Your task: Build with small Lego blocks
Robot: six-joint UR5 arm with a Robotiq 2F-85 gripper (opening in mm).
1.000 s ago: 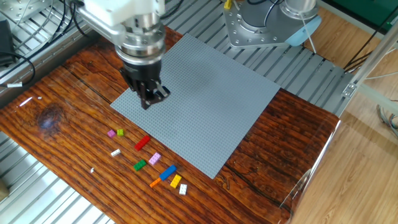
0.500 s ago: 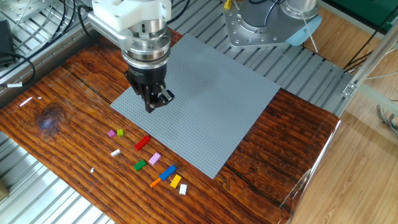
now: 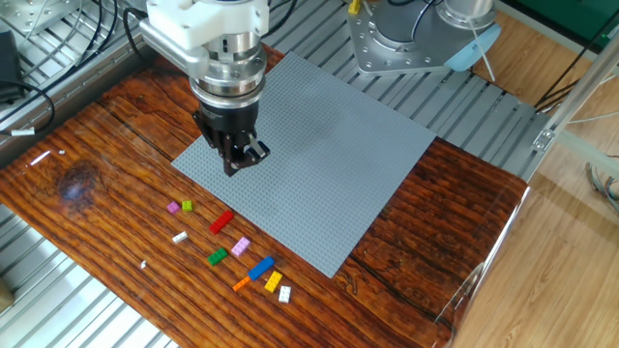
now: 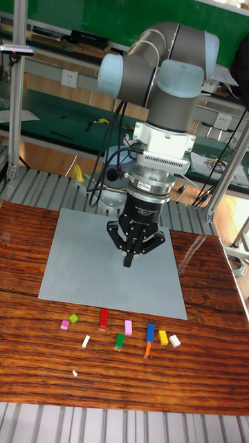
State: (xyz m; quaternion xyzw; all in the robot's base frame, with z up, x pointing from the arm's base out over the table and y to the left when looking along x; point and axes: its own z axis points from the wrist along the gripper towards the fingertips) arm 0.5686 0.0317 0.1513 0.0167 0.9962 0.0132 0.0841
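Observation:
The small Lego blocks lie loose on the wooden table in front of the grey baseplate (image 3: 329, 164) (image 4: 83, 256). Among them are a red block (image 3: 221, 222) (image 4: 104, 318), a green block (image 3: 217, 256) (image 4: 119, 340), a blue block (image 3: 261, 268) (image 4: 150, 332), a yellow block (image 3: 273, 281) (image 4: 163, 337), a pink block (image 3: 240, 246) and a lime block (image 3: 187, 205). My gripper (image 3: 242, 159) (image 4: 129, 261) hangs over the baseplate's near-left part, pointing down. Its fingers are pressed together and no block shows between them.
The robot's base mount (image 3: 406, 39) stands behind the baseplate. Cables (image 3: 29, 87) lie at the table's far left. A tiny white piece (image 3: 144, 264) rests apart from the blocks near the table's front edge. Metal frame posts (image 4: 14, 104) stand on both sides.
The gripper has shifted a little to the right over the baseplate since a second ago and has hardly moved in the last half second. The blocks have not moved.

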